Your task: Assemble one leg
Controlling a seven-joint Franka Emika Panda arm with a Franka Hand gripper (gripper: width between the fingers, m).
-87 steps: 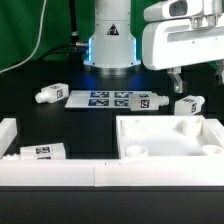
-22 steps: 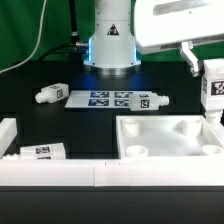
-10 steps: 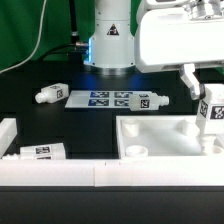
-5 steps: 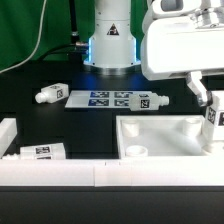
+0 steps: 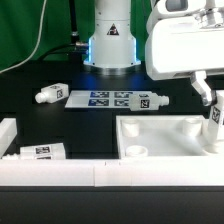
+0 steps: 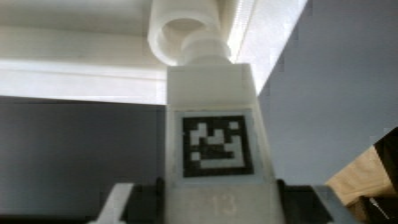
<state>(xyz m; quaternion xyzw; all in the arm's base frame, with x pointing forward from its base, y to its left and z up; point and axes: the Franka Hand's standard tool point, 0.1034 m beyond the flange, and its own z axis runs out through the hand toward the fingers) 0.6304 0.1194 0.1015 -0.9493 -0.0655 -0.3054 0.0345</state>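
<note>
My gripper [image 5: 212,108] is shut on a white leg [image 5: 213,125] with a black-and-white tag. It holds the leg upright at the exterior view's right, its lower end down inside the white tabletop tray [image 5: 150,131] by the near right corner. In the wrist view the leg [image 6: 217,130] fills the middle, its round tip close to a hole [image 6: 178,38] in the tray. Three other legs lie loose: one [image 5: 51,95] at the left, one [image 5: 153,101] on the marker board's right end, one [image 5: 42,151] by the front rail.
The marker board [image 5: 108,99] lies flat in front of the robot base [image 5: 110,45]. A white rail [image 5: 60,170] runs along the front, with a raised end [image 5: 8,130] at the left. Dark table surface lies between.
The gripper has carried the leg from the table beside the tray up and then down, into the tray's right corner, where it now holds it still.
</note>
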